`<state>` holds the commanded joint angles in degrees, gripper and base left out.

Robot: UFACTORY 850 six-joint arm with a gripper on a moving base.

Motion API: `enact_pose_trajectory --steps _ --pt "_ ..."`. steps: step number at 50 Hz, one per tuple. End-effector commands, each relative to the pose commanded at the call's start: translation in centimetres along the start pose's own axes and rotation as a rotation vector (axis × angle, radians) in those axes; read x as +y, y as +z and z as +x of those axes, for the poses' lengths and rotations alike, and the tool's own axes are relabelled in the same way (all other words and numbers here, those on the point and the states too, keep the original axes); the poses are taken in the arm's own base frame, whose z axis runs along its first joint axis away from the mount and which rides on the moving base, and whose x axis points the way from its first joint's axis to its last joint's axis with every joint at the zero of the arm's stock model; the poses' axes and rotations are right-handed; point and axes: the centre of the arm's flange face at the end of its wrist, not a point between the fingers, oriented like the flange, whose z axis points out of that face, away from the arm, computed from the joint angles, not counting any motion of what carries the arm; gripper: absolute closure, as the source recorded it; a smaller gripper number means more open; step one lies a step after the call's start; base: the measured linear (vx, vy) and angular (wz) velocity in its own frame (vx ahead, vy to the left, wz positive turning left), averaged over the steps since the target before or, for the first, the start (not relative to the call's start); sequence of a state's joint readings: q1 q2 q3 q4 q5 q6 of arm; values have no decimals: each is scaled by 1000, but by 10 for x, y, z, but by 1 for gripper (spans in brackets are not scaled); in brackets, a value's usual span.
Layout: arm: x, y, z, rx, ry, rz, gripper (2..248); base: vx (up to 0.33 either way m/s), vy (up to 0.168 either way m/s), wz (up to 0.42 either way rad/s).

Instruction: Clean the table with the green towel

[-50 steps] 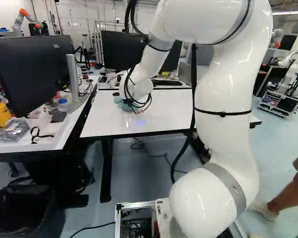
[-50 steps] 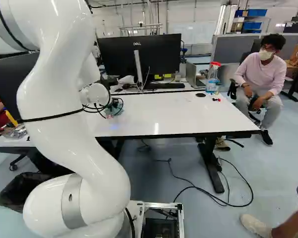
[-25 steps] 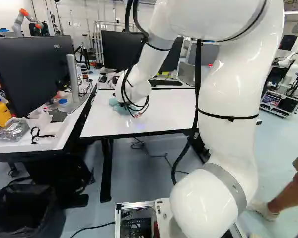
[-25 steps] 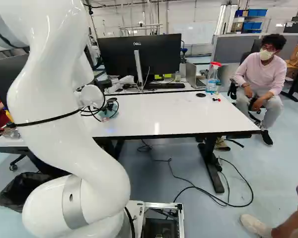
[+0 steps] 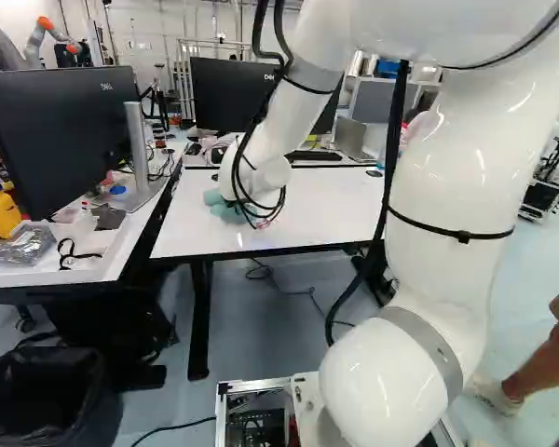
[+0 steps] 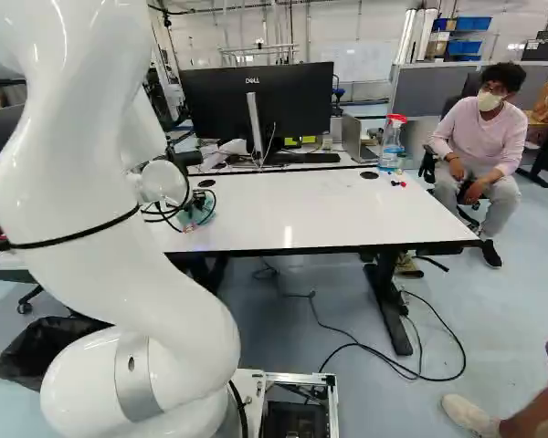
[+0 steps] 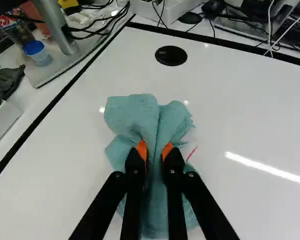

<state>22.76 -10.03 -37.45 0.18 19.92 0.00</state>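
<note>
In the right base view my gripper is low over the left part of the white table, partly hidden by the wrist and cables. The wrist view shows the gripper shut on the bunched green towel, its orange pads pressing from two sides. Towel folds spread ahead of the fingers and under them, against the tabletop. A short red mark lies on the table right beside the towel. In the left base view the towel peeks out beside the wrist.
A side table with a monitor, a yellow bottle and clutter adjoins on the left. Behind the table stand another monitor, a laptop and a spray bottle. Another robot is far back. A person's leg is at the right.
The arm has brought the gripped towel across the tabletop towards the table's near edge, and leftward in the right base view. The base has stayed put.
</note>
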Motion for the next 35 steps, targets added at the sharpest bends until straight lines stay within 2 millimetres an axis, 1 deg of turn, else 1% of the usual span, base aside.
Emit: enact_pose_trajectory --steps 8,20,28,35 --pt "9 -8 -7 -3 13 -15 199 0 0 0" --pt "26 -14 -12 -5 40 -43 199 0 0 0" --pt "40 -14 -12 -5 60 -65 199 0 0 0" --pt "49 -9 -8 -3 73 -79 199 0 0 0"
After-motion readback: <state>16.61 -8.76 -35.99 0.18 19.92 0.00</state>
